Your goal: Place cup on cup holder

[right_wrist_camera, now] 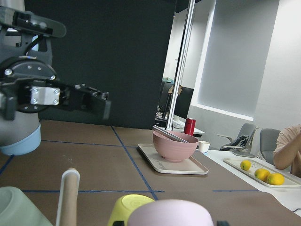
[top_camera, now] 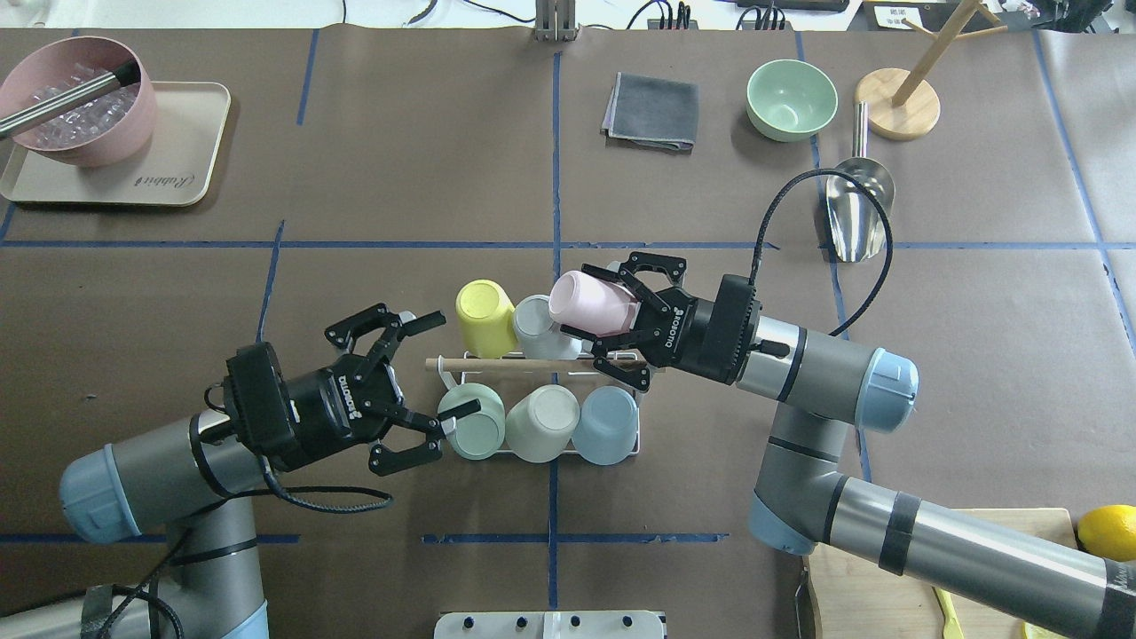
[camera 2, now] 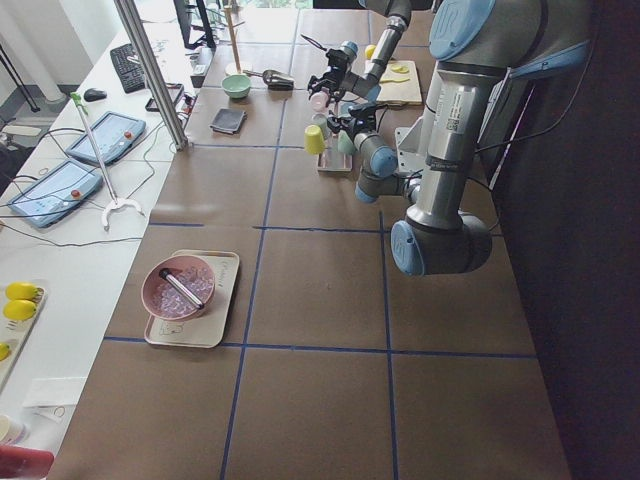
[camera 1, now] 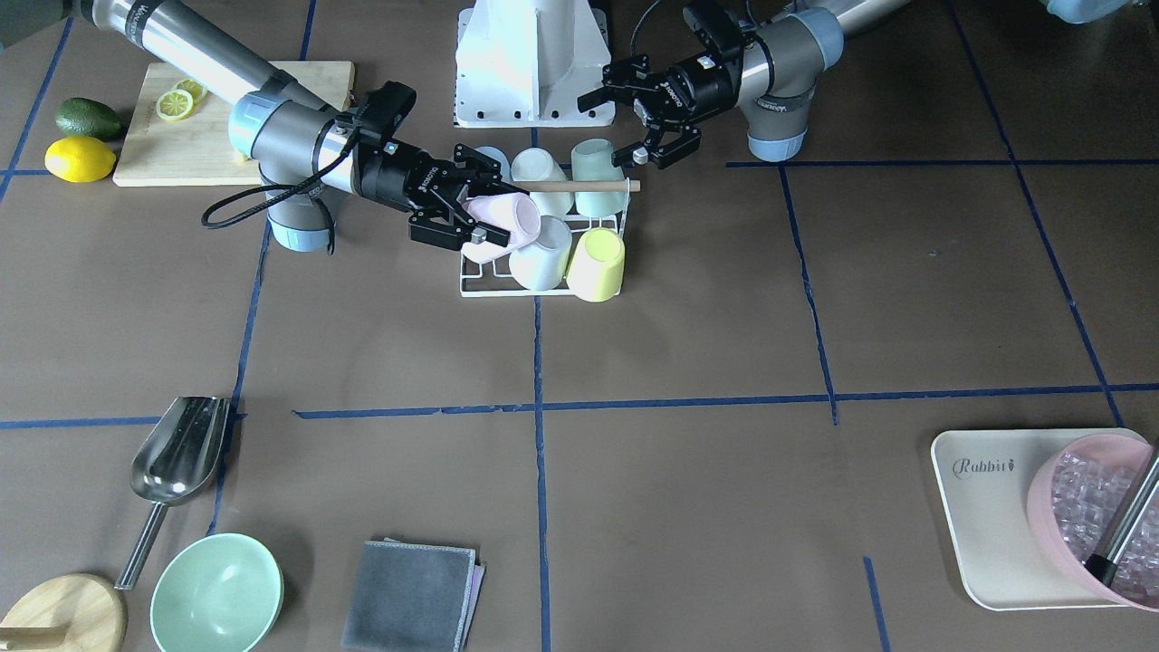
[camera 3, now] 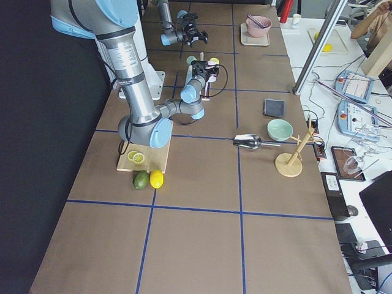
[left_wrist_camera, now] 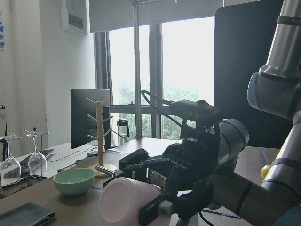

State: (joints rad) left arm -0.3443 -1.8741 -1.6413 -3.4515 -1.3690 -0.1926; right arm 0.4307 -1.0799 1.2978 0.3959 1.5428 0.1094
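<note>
The cup holder (top_camera: 532, 364) is a white wire rack with a wooden rod, also seen in the front view (camera 1: 579, 186). It carries yellow (top_camera: 485, 317), grey-white (top_camera: 535, 325), green (top_camera: 470, 422), cream (top_camera: 541, 423) and blue (top_camera: 605, 424) cups, all upside down. My right gripper (top_camera: 593, 308) is shut on a pink cup (top_camera: 586, 300). It holds the cup tilted on its side over the rack's far row, beside the grey-white cup (camera 1: 541, 254). The pink cup also shows in the front view (camera 1: 507, 220) and the left wrist view (left_wrist_camera: 124, 205). My left gripper (top_camera: 448, 364) is open and empty at the rack's left end.
A pink bowl of ice (top_camera: 75, 111) sits on a tray (top_camera: 177, 169) at far left. A grey cloth (top_camera: 652, 111), green bowl (top_camera: 790, 99), metal scoop (top_camera: 852, 209) and wooden stand (top_camera: 901, 106) lie at far right. A cutting board (camera 1: 172, 136), lemon (camera 1: 80, 159) and avocado (camera 1: 88, 118) lie by the right arm.
</note>
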